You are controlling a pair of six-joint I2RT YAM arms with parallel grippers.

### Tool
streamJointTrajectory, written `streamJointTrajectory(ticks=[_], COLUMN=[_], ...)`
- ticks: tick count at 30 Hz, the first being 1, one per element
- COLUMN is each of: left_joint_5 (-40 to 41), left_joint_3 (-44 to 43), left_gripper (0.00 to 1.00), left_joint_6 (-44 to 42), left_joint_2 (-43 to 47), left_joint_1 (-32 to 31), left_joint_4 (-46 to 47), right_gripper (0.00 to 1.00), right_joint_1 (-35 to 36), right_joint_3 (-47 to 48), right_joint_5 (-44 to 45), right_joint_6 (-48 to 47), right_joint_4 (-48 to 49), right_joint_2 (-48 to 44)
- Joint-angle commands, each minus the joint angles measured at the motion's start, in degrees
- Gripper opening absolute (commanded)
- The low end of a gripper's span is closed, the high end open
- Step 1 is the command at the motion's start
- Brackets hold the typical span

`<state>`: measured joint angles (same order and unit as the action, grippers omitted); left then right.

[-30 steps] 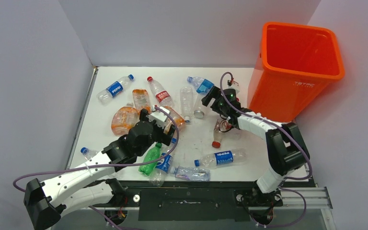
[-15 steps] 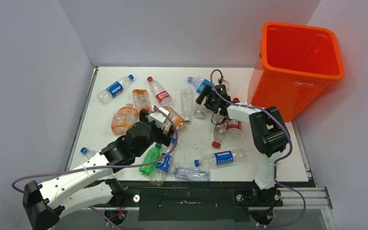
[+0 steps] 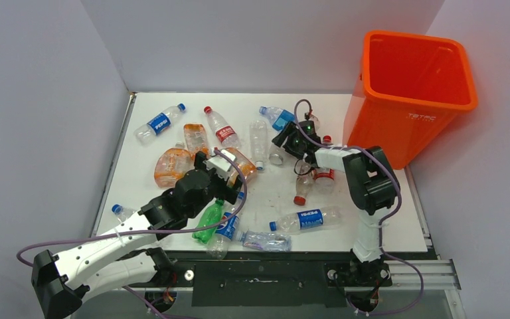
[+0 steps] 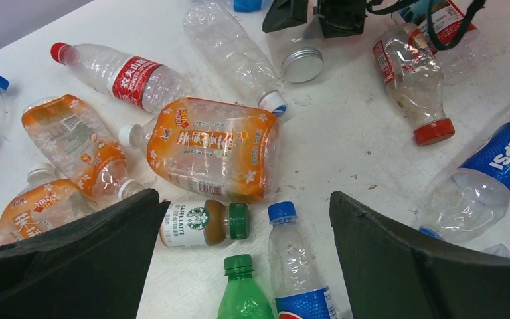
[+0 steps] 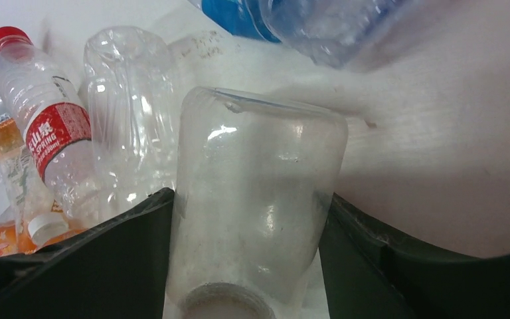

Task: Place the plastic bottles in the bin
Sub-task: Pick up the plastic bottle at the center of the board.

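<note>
Gripping clear bottle (image 5: 259, 199) with right gripper (image 3: 287, 141), pads touching both sides, toward table's far edge beside bin (image 3: 398, 136). Lift straight up, clear neighbouring bottles, then swing over rim. Nothing in left gripper (image 4: 244, 199), spread wide.

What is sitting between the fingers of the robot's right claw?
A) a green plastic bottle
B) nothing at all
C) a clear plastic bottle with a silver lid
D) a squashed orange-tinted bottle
C: in the right wrist view, the clear plastic bottle with a silver lid fills the gap of the right claw, with both black fingers against its sides.
</note>
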<state>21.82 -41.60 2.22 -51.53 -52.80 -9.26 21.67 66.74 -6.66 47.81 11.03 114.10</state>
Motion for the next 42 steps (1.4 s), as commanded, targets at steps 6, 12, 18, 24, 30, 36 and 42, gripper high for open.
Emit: streamJointTrajectory(ticks=[6, 12, 18, 24, 30, 36, 42], left_joint_5=[-2.0, -16.0, -26.5, -23.6, -16.6, -9.0, -6.9], left_joint_3=[2.7, 9.9, 5.8, 10.3, 9.1, 6.7, 7.1], left_gripper=[0.96, 0.96, 0.96, 0.96, 0.96, 0.89, 0.79], left_joint_6=[-1.9, 1.6, 9.5, 17.3, 14.8, 12.9, 13.7], left_joint_2=[4.7, 11.9, 8.2, 5.9, 1.7, -1.7, -2.2], left_joint_1=[-0.7, -0.7, -0.9, -1.8, -6.5, -9.4, -9.4], left_joint_4=[8.1, 23.4, 26.8, 39.8, 43.0, 40.1, 41.1], right_gripper=[0.39, 0.36, 0.36, 0.36, 0.37, 0.38, 0.38], right_joint_1=[1.1, 9.0, 14.7, 21.4, 26.2, 27.3, 27.9], right_joint_3=[-25.2, -38.0, -41.9, -43.0, -42.7, -42.5, -42.5], right_joint_5=[-6.2, -0.2, 5.8, 12.3, 17.6, 18.9, 19.2], right_joint_6=[14.7, 16.4, 15.5, 15.5, 14.0, 13.5, 13.5], right_joint_4=[27.8, 41.2, 47.2, 52.5, 55.5, 56.8, 57.2], right_joint_2=[-25.3, -42.5, -50.3, -50.6, -49.0, -48.6, -48.1])
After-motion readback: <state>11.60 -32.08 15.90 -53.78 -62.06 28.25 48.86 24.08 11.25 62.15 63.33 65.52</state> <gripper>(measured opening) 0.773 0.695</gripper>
